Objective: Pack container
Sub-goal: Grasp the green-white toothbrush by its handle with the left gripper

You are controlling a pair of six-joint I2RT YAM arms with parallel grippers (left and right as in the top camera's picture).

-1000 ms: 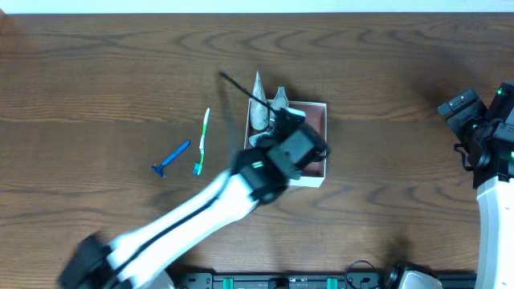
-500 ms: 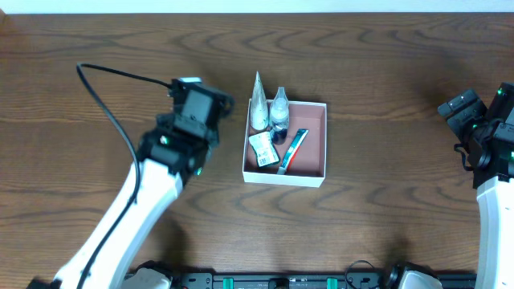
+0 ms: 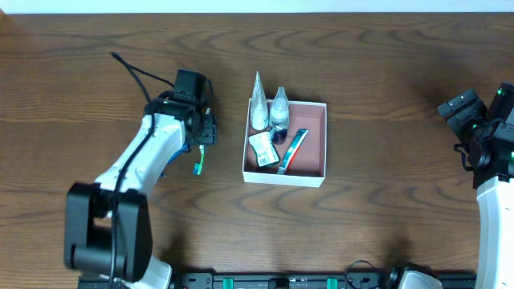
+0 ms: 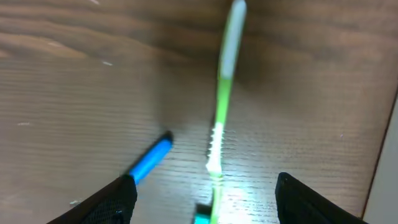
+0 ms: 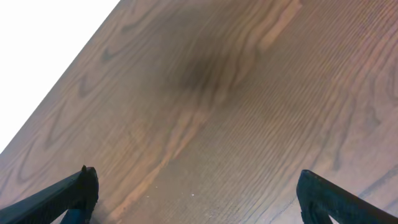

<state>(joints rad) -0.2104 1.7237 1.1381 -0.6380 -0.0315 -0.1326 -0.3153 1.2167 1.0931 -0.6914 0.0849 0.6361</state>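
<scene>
The container, a shallow white-walled box with a pinkish-brown floor, sits mid-table. It holds two small bottles, a small packet and a toothpaste tube. A green and white toothbrush lies left of it, mostly hidden under my left gripper. In the left wrist view the open, empty left gripper straddles the toothbrush, with a blue razor handle beside it. My right gripper is open and empty at the far right, over bare wood.
The left arm's black cable loops over the table behind the arm. The container's white wall shows at the right edge of the left wrist view. The table's far edge runs along the top.
My left arm has swung from above the container leftward and now hovers over the toothbrush. The toothpaste tube lies uncovered in the container. The right arm has not moved.
</scene>
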